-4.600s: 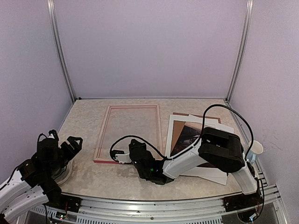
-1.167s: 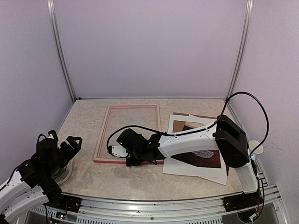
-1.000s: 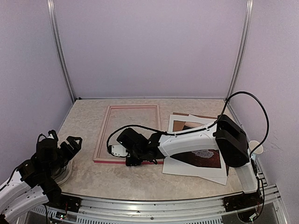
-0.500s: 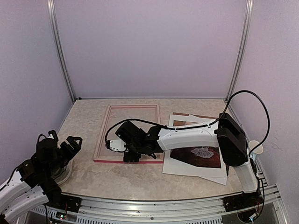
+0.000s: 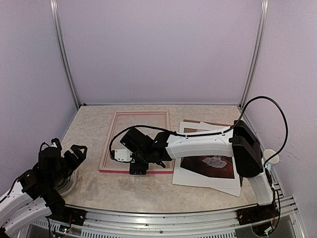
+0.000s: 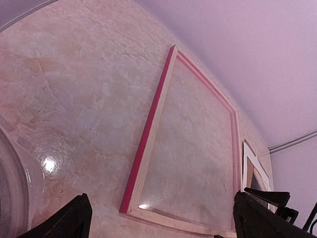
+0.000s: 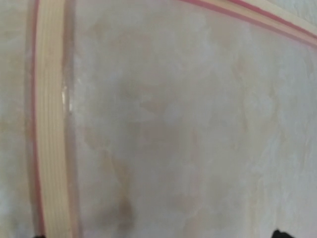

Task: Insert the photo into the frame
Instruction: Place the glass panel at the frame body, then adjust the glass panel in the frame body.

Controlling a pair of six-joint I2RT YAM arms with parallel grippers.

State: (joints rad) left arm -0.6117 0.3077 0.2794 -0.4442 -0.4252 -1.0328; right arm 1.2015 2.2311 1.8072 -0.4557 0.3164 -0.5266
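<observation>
**Frame and photo apart; both jaws spread**

The frame (image 5: 108,142) lies flat on the table (image 5: 148,191), left of centre. The photo (image 5: 208,165) lies face up on a white mat sheet (image 5: 198,181), just beside the frame's right rail. The right arm (image 5: 198,144) reaches across, its jaws spread over the near rail. The left jaws are spread near the table's left edge, with bare table between them and the frame.

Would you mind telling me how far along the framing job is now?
Done: nothing yet; the frame lies flat and empty, tabletop showing through it. In hand: nothing held; the right gripper hangs open over the frame's near rail, the left gripper sits open at the left. Left: the whole move; the photo lies on the white sheet beside the frame.
</observation>
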